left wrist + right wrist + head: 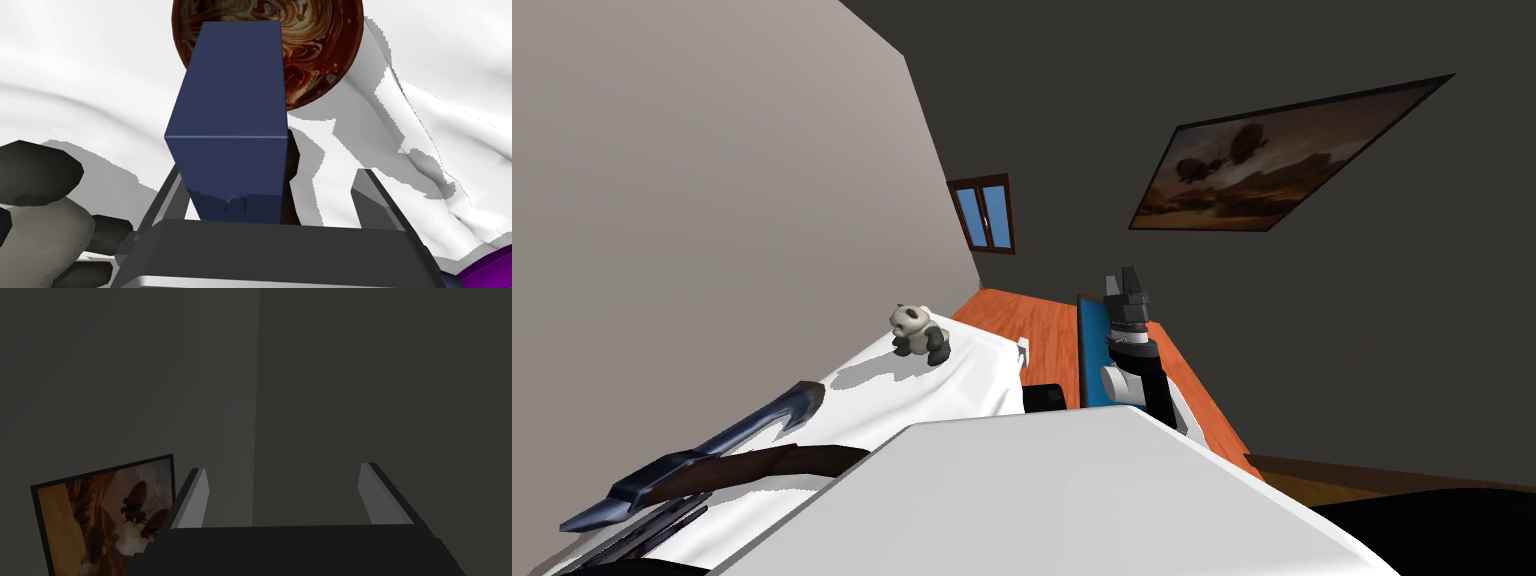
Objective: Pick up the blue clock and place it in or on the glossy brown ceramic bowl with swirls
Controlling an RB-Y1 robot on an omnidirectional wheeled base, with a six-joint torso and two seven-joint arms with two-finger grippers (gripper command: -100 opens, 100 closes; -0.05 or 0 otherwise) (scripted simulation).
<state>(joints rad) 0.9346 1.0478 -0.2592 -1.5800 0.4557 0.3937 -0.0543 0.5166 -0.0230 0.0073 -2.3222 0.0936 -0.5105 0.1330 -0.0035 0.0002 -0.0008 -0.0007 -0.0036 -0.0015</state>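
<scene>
Left gripper (pixel 270 172): fingers are standing apart, pressing nothing.
Blue clock (pixel 230 100): a dark blue block is rising between the fingers, hugging one finger and clear of the other, with the gripper body hiding its base.
Brown swirled bowl (pixel 340 45): sitting on the white bed (pixel 100 75), just beyond the clock.
Panda toy (pixel 40 220): lying beside the gripper.
Doing it well: probably centring first, closing squarely on the flat sides, then lifting above the rim.
Right gripper (pixel 282 498): hanging raised, fingers standing apart.
</scene>
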